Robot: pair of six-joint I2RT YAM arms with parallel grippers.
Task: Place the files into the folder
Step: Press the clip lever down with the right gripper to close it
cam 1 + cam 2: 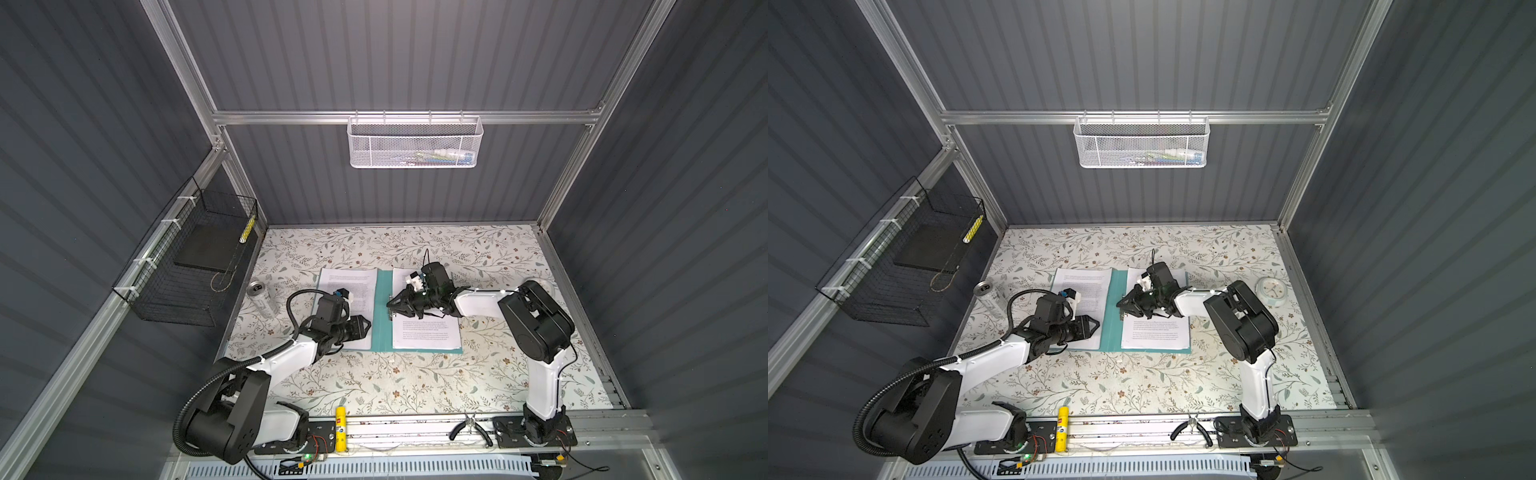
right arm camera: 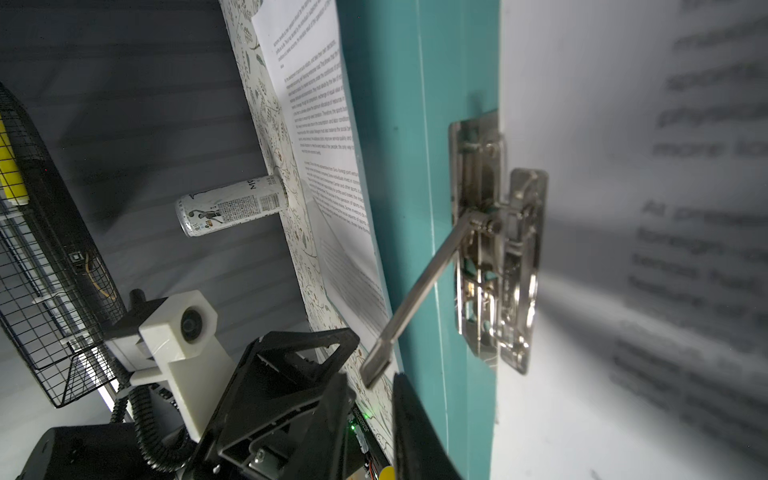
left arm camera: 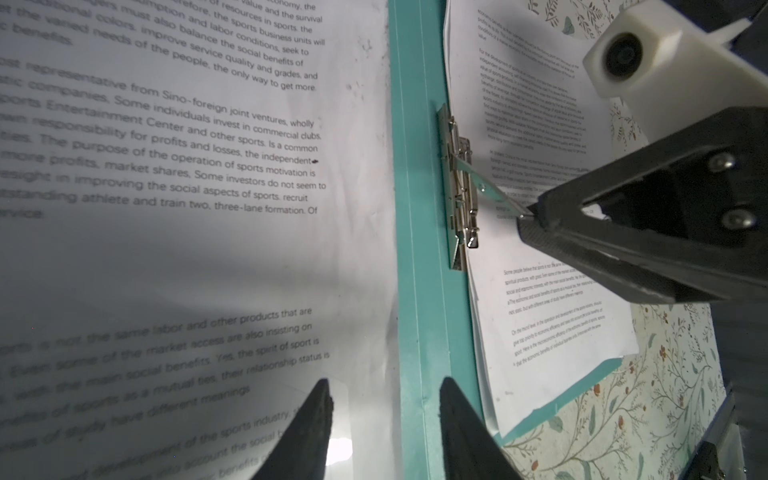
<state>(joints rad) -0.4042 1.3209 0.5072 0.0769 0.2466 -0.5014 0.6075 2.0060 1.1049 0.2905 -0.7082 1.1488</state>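
The teal folder [image 1: 382, 316] [image 1: 1113, 307] lies open on the floral table. One of the files [image 1: 353, 286] rests on its left half, and more files [image 1: 428, 332] lie on the right half under the silver clip [image 3: 461, 187] [image 2: 498, 257]. The clip's lever [image 2: 424, 286] stands raised off the spine. My right gripper [image 1: 390, 305] [image 2: 372, 376] is part open around the lever's end. My left gripper [image 1: 368, 326] [image 3: 386, 395] is open low over the left sheet's inner edge, one fingertip over paper, the other over the teal spine.
A drink can [image 1: 262, 297] stands left of the folder and a round clock [image 1: 1271, 291] lies to its right. A black wire basket [image 1: 187, 266] hangs on the left wall. A glue stick [image 1: 340, 428] and pliers [image 1: 469, 428] lie on the front rail.
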